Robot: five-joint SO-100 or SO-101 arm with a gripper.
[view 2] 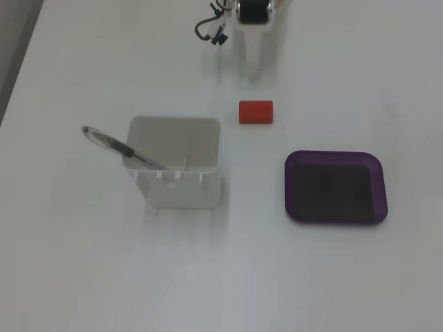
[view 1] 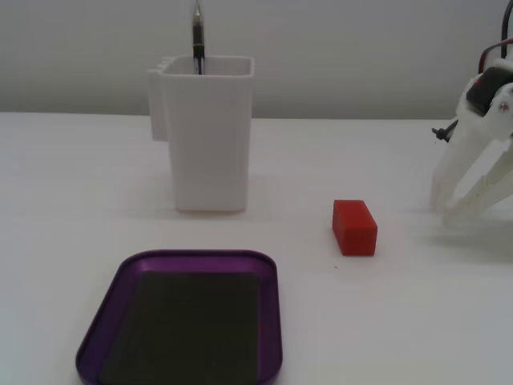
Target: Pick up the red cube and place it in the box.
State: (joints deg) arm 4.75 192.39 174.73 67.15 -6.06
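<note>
One red cube on your worktop, purple box near-left of it, your gripper right, fingers parted, holding nothing.

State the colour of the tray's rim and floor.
Purple rim on the tray, with a dark grey floor; clearest in this fixed view.

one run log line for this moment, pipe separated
phase: approach | gripper: open, empty, tips near table | red cube: on table, untouched | box: empty | white container: holds pen
</note>
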